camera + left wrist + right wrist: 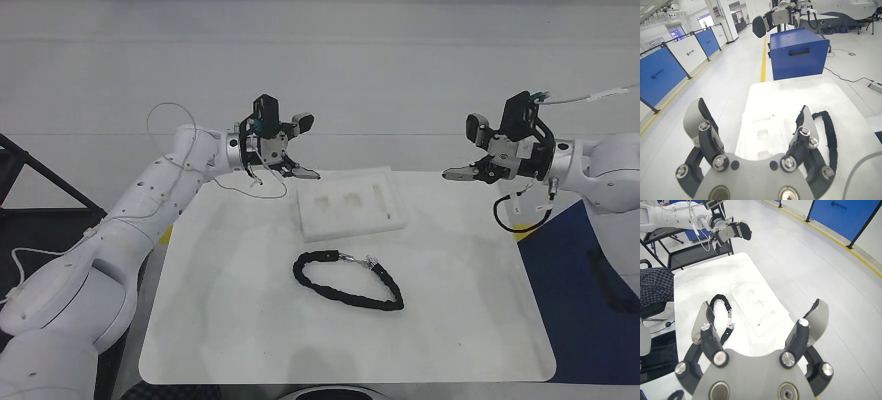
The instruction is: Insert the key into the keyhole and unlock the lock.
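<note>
- The black chain lock lies in the middle of the table.
- A white foam tray sits near it, at 12 o'clock.
- The left gripper hangs at 10 o'clock, fingers spread wide.
- The right gripper hangs at 2 o'clock, fingers spread too.

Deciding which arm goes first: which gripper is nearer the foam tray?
The left gripper, by a corner of the foam tray; the right gripper is farther off.
</note>
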